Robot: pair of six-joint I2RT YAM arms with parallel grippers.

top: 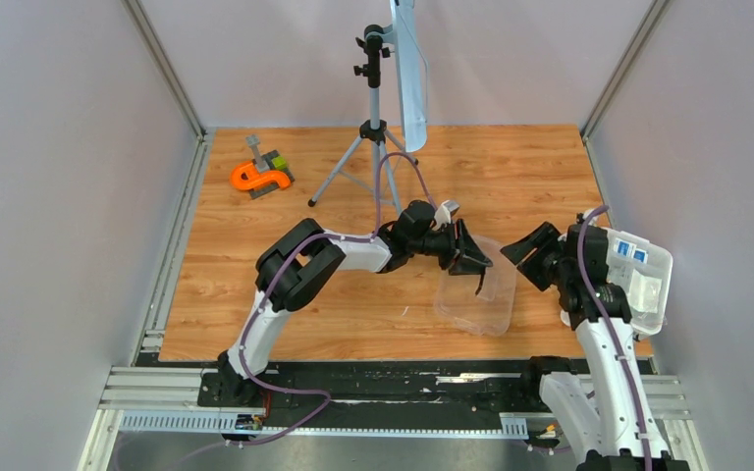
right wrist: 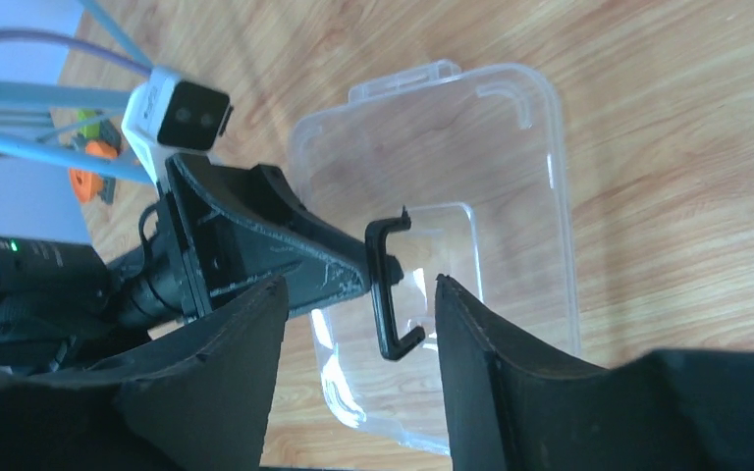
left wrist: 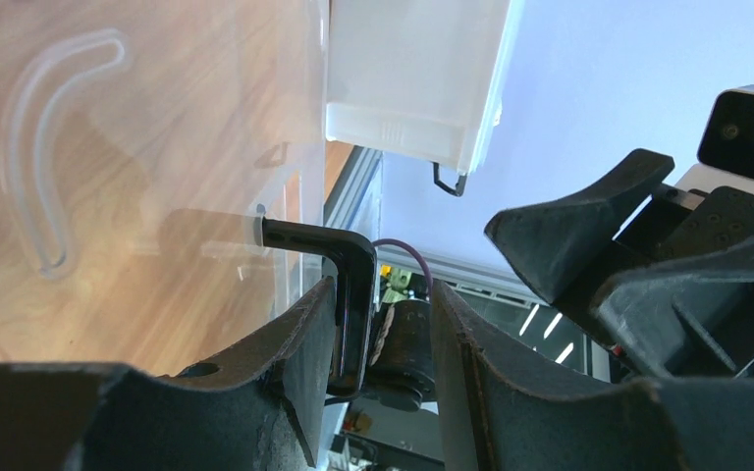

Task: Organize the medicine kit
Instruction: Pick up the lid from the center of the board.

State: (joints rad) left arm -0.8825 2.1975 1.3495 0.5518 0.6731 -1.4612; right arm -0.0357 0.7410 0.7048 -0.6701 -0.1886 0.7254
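The lid [right wrist: 491, 177] is sitting tilted over the table [top: 511, 167], just left of the tub [top: 660, 265], which is holding the packets [top: 631, 252]. You are holding the lid by its black handle [right wrist: 388, 289], which the left tool [left wrist: 383, 294] is pinching. The right tool [right wrist: 358, 283] is moving in spread, its fingers still short of that same handle and not touching it. You are crowding two tools onto one thin bar, so their fingers may clash. If the left tool is letting go before the right is gripping squarely, the lid is likely swinging, twisting out or knocking the tub.
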